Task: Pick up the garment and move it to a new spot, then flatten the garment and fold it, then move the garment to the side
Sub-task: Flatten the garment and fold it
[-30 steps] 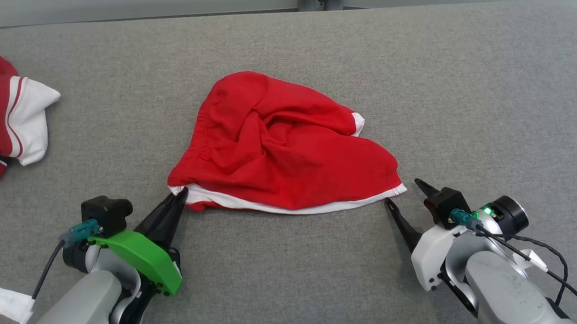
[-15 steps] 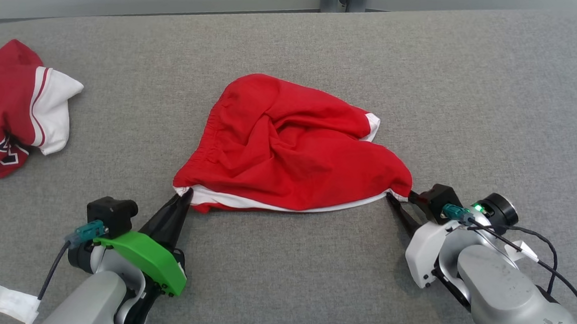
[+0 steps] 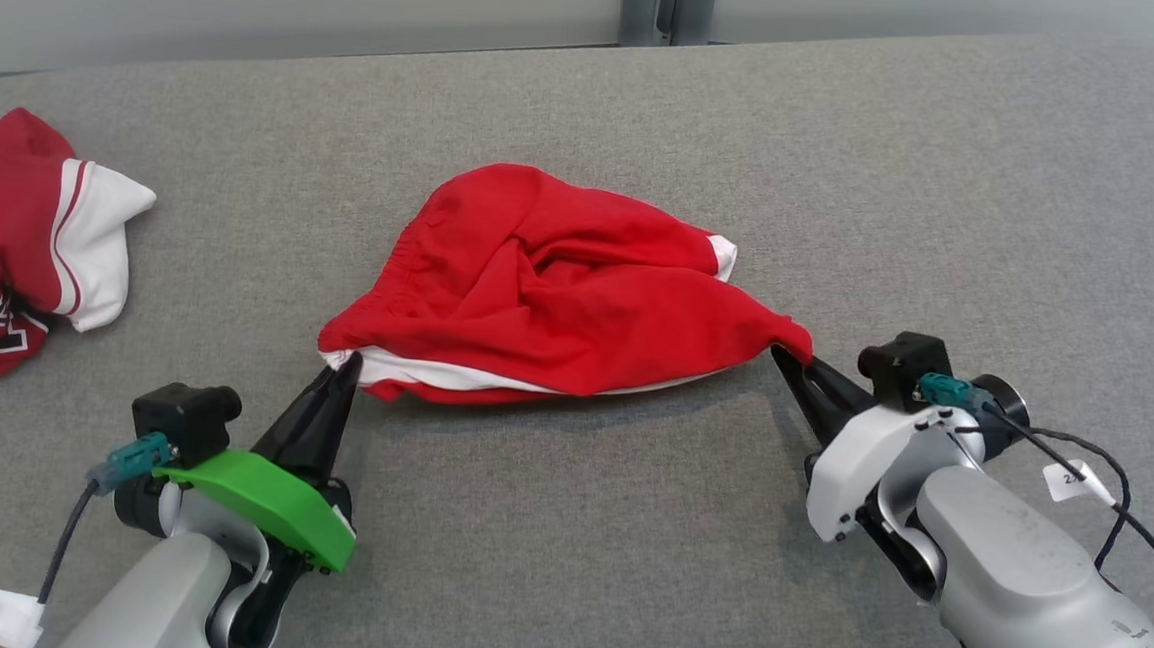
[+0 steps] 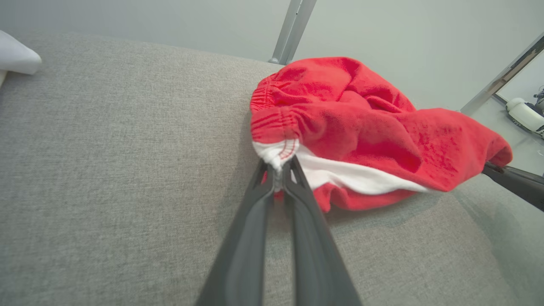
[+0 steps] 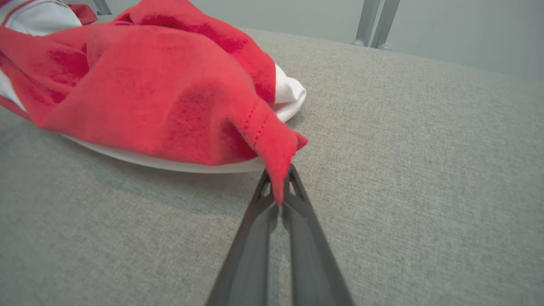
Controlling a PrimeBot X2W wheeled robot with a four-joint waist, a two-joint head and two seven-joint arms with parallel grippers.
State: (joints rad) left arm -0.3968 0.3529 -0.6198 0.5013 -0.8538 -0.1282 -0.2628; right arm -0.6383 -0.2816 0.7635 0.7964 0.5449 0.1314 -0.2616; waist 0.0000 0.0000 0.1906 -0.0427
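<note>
Now the left gripper pinches the white-trimmed corner and the right gripper pinches the opposite red corner of the garment, which is bunched mid-way across the worktop. Lift both evenly, edge taut, so neither thin pinch slips.
</note>
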